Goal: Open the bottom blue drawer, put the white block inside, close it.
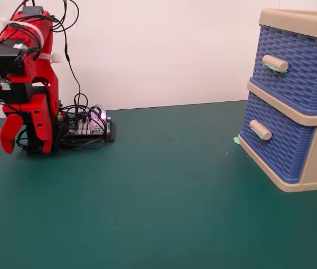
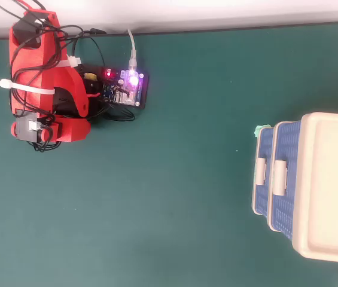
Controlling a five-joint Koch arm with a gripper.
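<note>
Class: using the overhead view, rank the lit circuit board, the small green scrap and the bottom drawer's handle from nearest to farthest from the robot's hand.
From the hand:
1. Lit circuit board, right beside the arm's base.
2. Small green scrap, at the cabinet's corner, far right.
3. Bottom drawer's handle, just beyond the scrap.

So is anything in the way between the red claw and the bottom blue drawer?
No. The gripper hangs folded by the arm's base, and only bare green table lies between it and the bottom blue drawer. The drawer is shut.
</note>
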